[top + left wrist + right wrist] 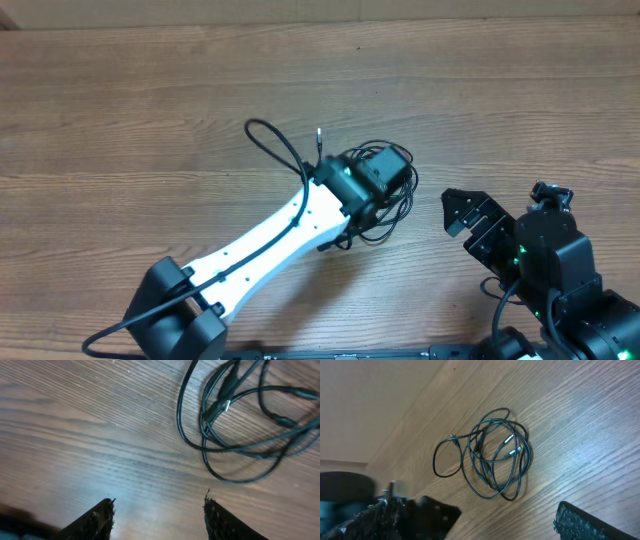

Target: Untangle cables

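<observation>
The cables lie as one loose tangle of thin black cords on the wooden table, with one loop trailing out to the left. My left gripper hovers right over the tangle. In the left wrist view its jaws stand open over bare wood, with nothing between them. There the cords lie ahead and to the right, a silver plug among them. My right gripper is open to the right of the bundle. In its wrist view the bundle lies beyond the open jaws.
The white left arm stretches from the front left corner towards the middle. The right arm's black body fills the front right. The table's far edge runs along the top.
</observation>
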You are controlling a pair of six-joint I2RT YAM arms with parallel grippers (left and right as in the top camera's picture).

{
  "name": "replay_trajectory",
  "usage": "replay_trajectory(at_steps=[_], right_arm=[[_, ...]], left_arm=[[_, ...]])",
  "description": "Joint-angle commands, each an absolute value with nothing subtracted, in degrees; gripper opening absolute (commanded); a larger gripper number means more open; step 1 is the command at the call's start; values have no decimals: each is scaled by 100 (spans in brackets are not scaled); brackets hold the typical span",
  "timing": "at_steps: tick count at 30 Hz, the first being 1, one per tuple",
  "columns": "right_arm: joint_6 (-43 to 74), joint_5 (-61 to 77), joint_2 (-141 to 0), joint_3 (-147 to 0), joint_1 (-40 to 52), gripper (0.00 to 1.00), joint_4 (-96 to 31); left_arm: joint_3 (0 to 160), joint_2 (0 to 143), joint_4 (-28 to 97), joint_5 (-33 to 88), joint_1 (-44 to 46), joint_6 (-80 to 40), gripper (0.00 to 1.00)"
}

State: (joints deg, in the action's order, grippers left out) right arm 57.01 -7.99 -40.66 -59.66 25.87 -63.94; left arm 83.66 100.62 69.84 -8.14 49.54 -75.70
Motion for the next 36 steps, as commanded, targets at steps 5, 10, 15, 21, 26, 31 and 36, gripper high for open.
replay_trajectory(at_steps=[5, 10, 15, 21, 26, 31, 36], right_arm=[[5719, -895, -4042, -5953, 2565, 100, -6372], [5719, -895, -4042, -5953, 2565, 100, -6370], [5719, -895, -4042, -5953, 2565, 100, -6372], [5721, -961, -4042, -5953, 2565, 100, -6370], [5721, -982, -4042, -5953, 2565, 100, -6368], [5721, -980, -4042, -5953, 2565, 100, -6368], [5721, -980, -4042, -5953, 2565, 100, -6368]], left_arm=[[7262, 10001, 5548, -1245, 4768, -8184, 56], [6882, 10001, 4598, -1229, 4772, -8101, 59], [6593, 10001, 4281, -1306, 4727, -8103, 59], [6294, 10001, 3979, -1400, 4681, -8136, 63], [6003, 10003, 3291, -1413, 4685, -8123, 61], [5854, 10031, 2993, -1590, 4685, -8125, 44], [5848, 10320, 2993, -1603, 4685, -8123, 46]])
